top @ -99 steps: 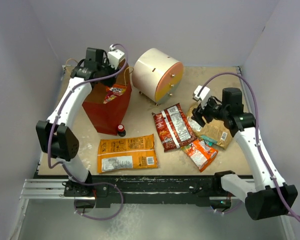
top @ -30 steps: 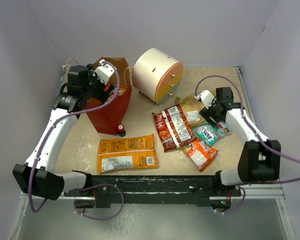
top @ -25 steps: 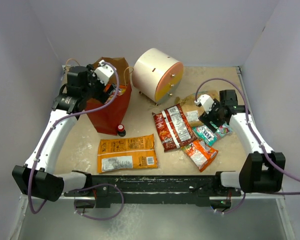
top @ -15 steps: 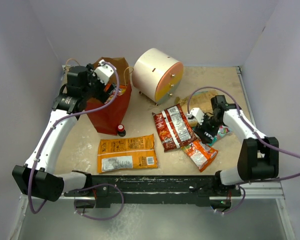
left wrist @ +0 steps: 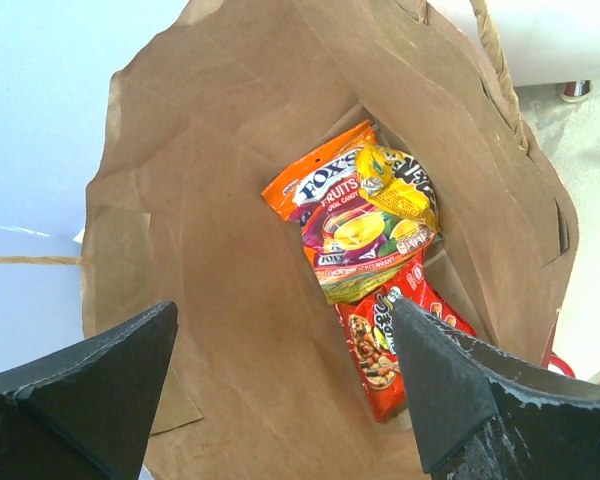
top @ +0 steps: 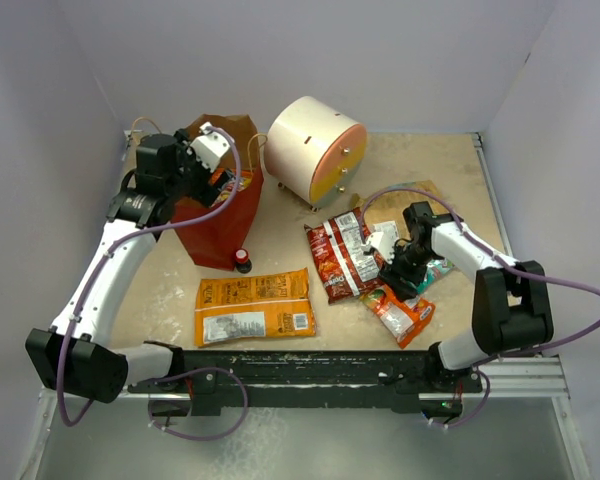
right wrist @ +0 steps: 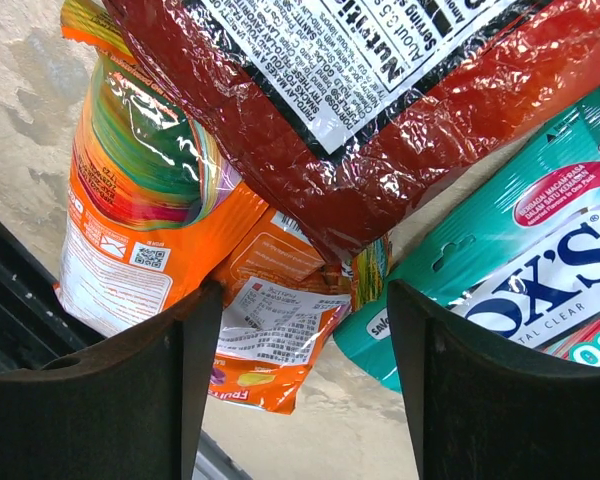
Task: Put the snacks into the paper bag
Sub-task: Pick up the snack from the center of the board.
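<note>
Standing upright with its mouth gaping, the bag (top: 220,225) is red outside and brown kraft within, with a twine handle (left wrist: 490,50) at its rim. Three packets already lie at its bottom: an orange Fox's packet (left wrist: 315,195), a yellow packet (left wrist: 395,190) overlapping it, and a red packet (left wrist: 385,360) partly under both.

Outside, the big orange packet (top: 255,306) lies flat just in front of the bag. The dark red packet (top: 342,255), white label up, lies farther off to the bag's right. Beyond it, well apart from the bag, are a tan packet (top: 423,192), a teal packet (top: 435,269) and a small orange packet (top: 402,312). The teal and small orange ones are tucked against the dark red one's edge.

A cream drawer unit (top: 315,145) stands just right of the bag. A tiny red-capped bottle (top: 242,260) sits at the bag's front corner.

The left gripper (left wrist: 280,300) hangs directly over the bag's mouth, fingers spread wide and empty, with the bagged packets showing in the gap. The right gripper (right wrist: 305,290) is low over the cluster far from the bag, fingers apart with nothing clamped. Between them show the dark red packet's corner and a second orange packet (right wrist: 280,345) bearing a white sticker. The small orange packet lies by one finger, the teal by the other.
</note>
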